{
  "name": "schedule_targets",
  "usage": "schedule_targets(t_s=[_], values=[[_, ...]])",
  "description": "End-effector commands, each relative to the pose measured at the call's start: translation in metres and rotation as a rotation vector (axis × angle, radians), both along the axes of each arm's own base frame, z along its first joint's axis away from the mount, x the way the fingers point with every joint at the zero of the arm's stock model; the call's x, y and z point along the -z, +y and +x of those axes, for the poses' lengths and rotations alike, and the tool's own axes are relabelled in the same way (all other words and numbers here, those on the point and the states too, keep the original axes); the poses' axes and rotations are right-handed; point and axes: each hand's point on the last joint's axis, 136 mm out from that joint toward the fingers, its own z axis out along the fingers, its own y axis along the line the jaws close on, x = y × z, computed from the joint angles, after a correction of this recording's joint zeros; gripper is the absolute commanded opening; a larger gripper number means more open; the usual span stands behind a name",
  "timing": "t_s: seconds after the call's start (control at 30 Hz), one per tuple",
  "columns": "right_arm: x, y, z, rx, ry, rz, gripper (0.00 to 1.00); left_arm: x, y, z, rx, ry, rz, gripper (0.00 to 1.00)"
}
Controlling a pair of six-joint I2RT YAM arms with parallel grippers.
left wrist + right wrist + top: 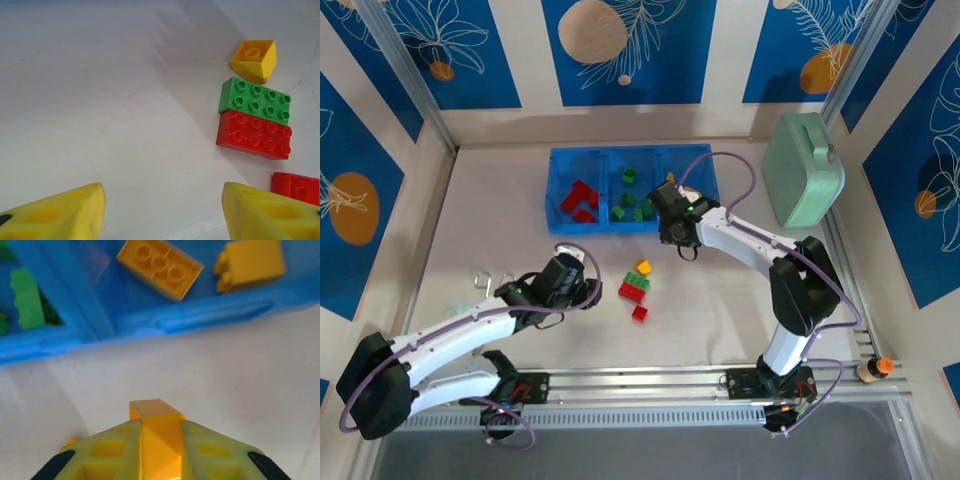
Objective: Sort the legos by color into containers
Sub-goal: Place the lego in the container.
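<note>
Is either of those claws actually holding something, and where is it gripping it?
The right gripper pinches a yellow-orange brick by its two opposite sides, one end poking out. The left gripper is open, holding nothing.

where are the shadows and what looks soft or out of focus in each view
Left wrist view: a grey shadow wedge crosses the table beside the sharp green brick; the left gripper has soft fingertips. Right wrist view: the yellow brick pinched in the right gripper is slightly blurred. Top external view: even light, faint shadows under the left arm.
</note>
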Motion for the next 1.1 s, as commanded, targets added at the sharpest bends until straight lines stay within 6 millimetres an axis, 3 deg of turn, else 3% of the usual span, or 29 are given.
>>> schedule_targets(t_s=[0.0,0.33,0.37,0.4,0.43,0.47,0.6,0.73,0.83,1.07], values=[[-0.024,-0.014,0.019,-0.006,-0.056,-0.026,0.22,-0.005,-0.002,-0.001,0.005,-0.011,-0.022,0.63],[-0.037,-0.029,0.086,-0.006,-0.064,-0.01,0.23,-0.008,-0.001,-0.003,0.005,-0.012,-0.028,0.63],[-0.038,-0.027,0.09,-0.014,-0.057,-0.006,0.33,-0.008,-0.002,-0.003,0.007,-0.01,-0.028,0.63],[-0.036,-0.025,0.094,-0.027,-0.037,-0.001,0.55,-0.009,-0.002,-0.003,0.01,-0.009,-0.029,0.63],[-0.036,-0.025,0.094,-0.023,-0.02,-0.01,0.65,-0.009,-0.003,-0.004,0.015,-0.007,-0.032,0.63],[-0.037,-0.026,0.093,-0.017,-0.018,-0.022,0.67,-0.01,-0.004,-0.004,0.02,-0.005,-0.035,0.63],[-0.047,-0.017,0.074,-0.032,-0.071,0.029,0.68,-0.01,-0.011,-0.005,0.051,0.002,-0.047,0.64],[-0.043,0.01,0.041,-0.143,-0.102,0.107,0.68,-0.009,-0.021,-0.002,0.077,0.005,-0.059,0.66],[-0.029,0.034,0.015,-0.268,-0.071,0.147,0.76,-0.008,-0.026,0.001,0.087,0.008,-0.055,0.66],[0.003,0.074,-0.032,-0.525,0.018,0.164,0.78,-0.011,-0.032,0.002,0.1,-0.001,-0.086,0.66]])
